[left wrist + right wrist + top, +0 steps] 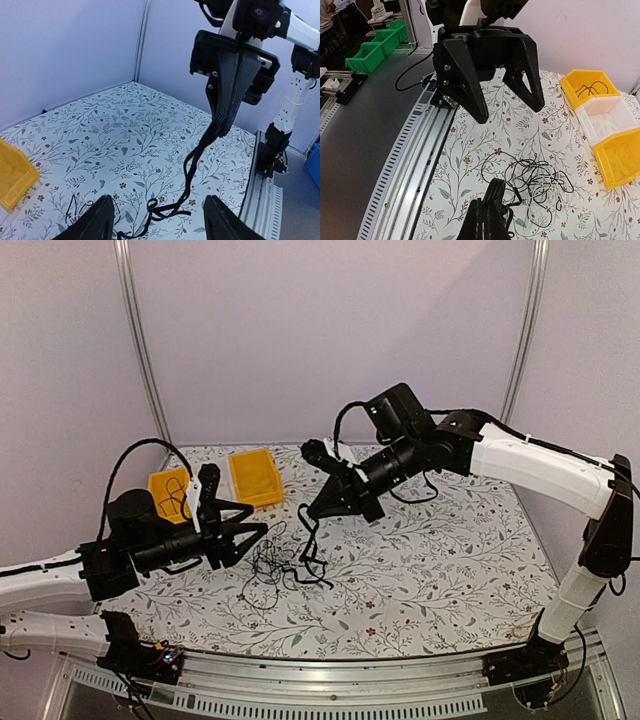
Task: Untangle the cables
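A loose tangle of thin black cables (268,565) (540,180) lies on the flowered table (430,570). My right gripper (311,512) (482,205) (222,127) is shut on a thicker black cable strand (313,550) (192,165) (495,192). The strand hangs from it, and its knotted lower end rests on the cloth beside the tangle. My left gripper (252,543) (157,200) (502,95) stands open just left of the tangle, holding nothing, with the strand's end lying between and ahead of its fingers (102,217).
Two yellow bins (255,475) (587,85) with a white bin (612,117) between them stand at the back left; one yellow bin holds a coiled black cable (590,90). A metal rail (420,150) runs along the near table edge. Green crates (375,45) sit beyond it.
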Controlling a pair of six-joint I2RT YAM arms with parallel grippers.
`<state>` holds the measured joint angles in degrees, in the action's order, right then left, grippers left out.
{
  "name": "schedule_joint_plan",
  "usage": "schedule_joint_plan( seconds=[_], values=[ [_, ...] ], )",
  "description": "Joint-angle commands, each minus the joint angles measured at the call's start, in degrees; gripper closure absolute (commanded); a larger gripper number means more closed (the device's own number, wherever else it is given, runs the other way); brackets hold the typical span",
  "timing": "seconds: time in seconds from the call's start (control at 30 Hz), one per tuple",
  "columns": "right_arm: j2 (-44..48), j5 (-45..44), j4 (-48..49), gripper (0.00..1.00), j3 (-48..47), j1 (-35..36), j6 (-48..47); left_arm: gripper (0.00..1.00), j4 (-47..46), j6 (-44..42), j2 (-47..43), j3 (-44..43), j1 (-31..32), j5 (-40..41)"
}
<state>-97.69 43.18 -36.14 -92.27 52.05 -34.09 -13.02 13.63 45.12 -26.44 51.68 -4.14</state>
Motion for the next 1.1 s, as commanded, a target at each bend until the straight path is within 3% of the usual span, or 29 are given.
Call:
schedule_joint_plan(
  seconds=[0.0,0.33,0.53,0.83,1.07],
  values=[
    [1.3,-1.1,2.7,1.0,0.3,-0.2,1.6,0.38,-5.1,-2.4,4.6,-3.3,3.0,-6.0],
    [0.3,-2.2,3.8,1.0,0.3,-0.1,3.5,0.43,-10.1,-6.2,17.2,-8.9,9.6,8.0],
    [0.2,-2.1,3.8,1.0,0.4,-0.2,3.7,0.63,-11.1,-8.3,19.8,-10.9,9.9,13.4],
    [0.6,-2.4,4.1,1.0,0.9,-0.3,3.7,0.71,-11.9,-9.5,21.3,-12.2,9.9,18.6],
    [0.3,-2.6,4.3,1.0,0.9,-0.2,4.3,0.86,-12.4,-10.4,22.3,-13.6,10.0,20.5]
  ],
)
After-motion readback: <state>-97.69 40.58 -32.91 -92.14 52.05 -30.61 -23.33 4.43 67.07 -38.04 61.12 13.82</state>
